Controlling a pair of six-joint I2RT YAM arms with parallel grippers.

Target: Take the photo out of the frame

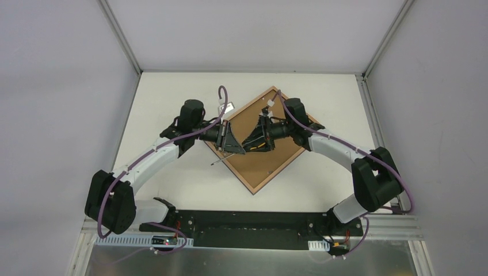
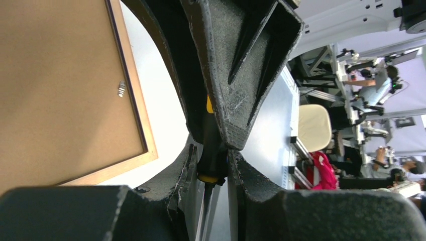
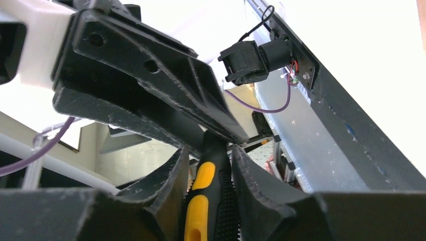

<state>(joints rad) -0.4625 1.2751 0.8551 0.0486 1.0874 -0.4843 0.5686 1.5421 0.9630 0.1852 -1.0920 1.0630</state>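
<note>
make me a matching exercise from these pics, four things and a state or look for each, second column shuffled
1 left gripper
2 right gripper
3 frame
4 screwdriver

a lying flat, back side up
b black and yellow handle, bare metal shaft
c shut on the handle, near the shaft
d fingers either side of the handle's butt end

Pairs: 1-c, 2-d, 3-a, 4-b

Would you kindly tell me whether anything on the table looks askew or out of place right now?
The frame lies back-up and turned diamond-wise, with its corners pointing at the edges of the table rather than sitting square to them. Nothing looks spilled or broken.
</note>
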